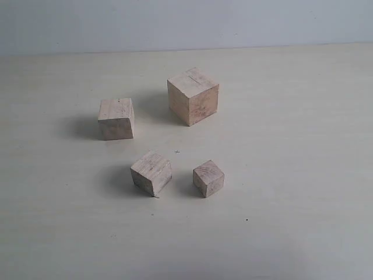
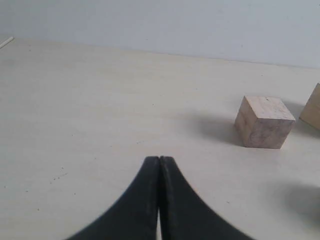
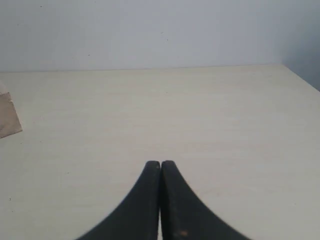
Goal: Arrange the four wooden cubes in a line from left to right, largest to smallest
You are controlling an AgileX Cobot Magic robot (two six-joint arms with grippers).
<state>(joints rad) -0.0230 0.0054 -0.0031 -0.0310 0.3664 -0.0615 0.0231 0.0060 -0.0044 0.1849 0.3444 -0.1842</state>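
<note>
Four pale wooden cubes lie scattered on the table in the exterior view. The largest cube (image 1: pixel 193 95), with a thin slit on top, is at the back. The second-largest cube (image 1: pixel 116 118) sits to its left. Nearer the front are the third cube (image 1: pixel 151 172) and, right of it, the smallest cube (image 1: pixel 208 178). No arm shows in the exterior view. My left gripper (image 2: pixel 159 159) is shut on nothing, well short of a cube (image 2: pixel 263 121); another cube's edge (image 2: pixel 312 108) shows beyond. My right gripper (image 3: pixel 160 163) is shut and empty; a cube's corner (image 3: pixel 8 117) shows at the frame's edge.
The pale table (image 1: pixel 291 175) ends at a plain wall (image 1: pixel 186 23) behind the cubes. The table's edge (image 3: pixel 302 77) shows in the right wrist view.
</note>
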